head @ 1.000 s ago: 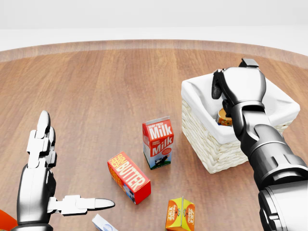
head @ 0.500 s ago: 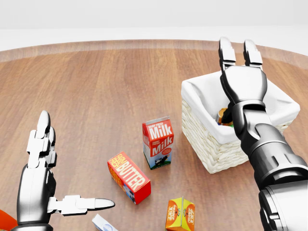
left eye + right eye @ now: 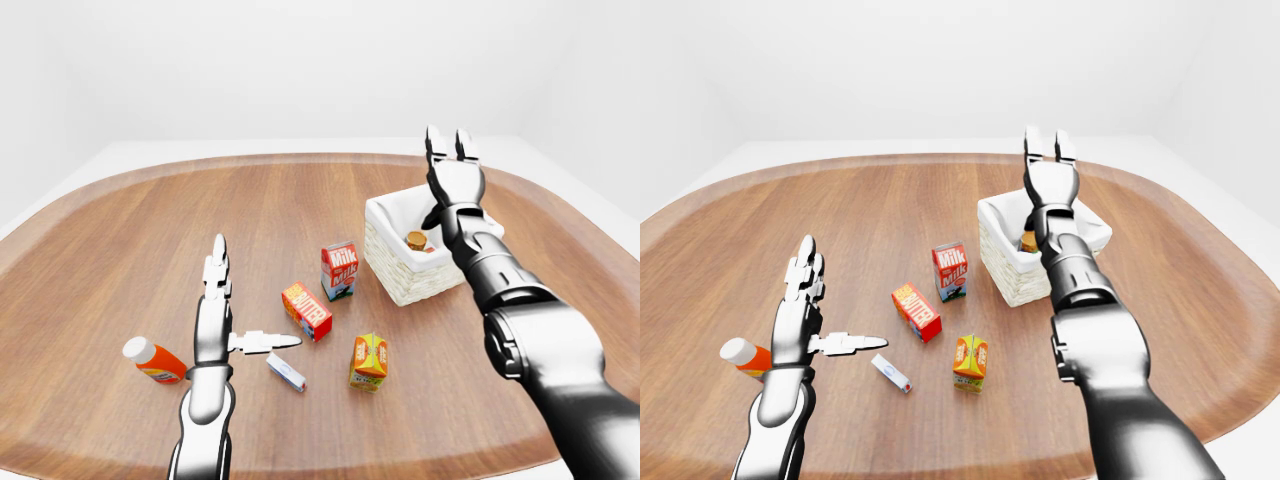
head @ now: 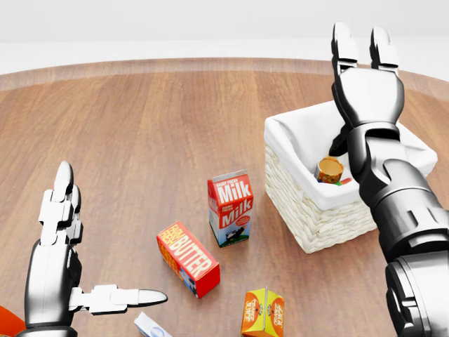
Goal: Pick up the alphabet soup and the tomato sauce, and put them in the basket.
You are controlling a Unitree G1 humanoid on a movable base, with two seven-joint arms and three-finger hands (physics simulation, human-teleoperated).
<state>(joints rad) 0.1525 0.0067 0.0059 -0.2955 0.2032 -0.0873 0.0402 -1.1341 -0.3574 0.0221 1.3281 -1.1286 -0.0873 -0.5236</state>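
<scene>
The right hand (image 4: 365,91) is raised above the white-lined wicker basket (image 4: 309,210), fingers (image 4: 342,42) straight, spread apart and holding nothing. Inside the basket, against its liner, a can (image 4: 329,169) with a tan top lies beside a small red and green patch; its label cannot be read, so whether it is the alphabet soup or the tomato sauce is unclear. The left hand (image 4: 59,267) hovers low at the head view's left, fingers open and empty. On the wooden tabletop (image 4: 140,126) stand a milk carton (image 4: 230,208), a butter box (image 4: 187,258) and an orange juice carton (image 4: 262,313). An orange bottle (image 3: 152,361) lies at the left-eye view's left.
</scene>
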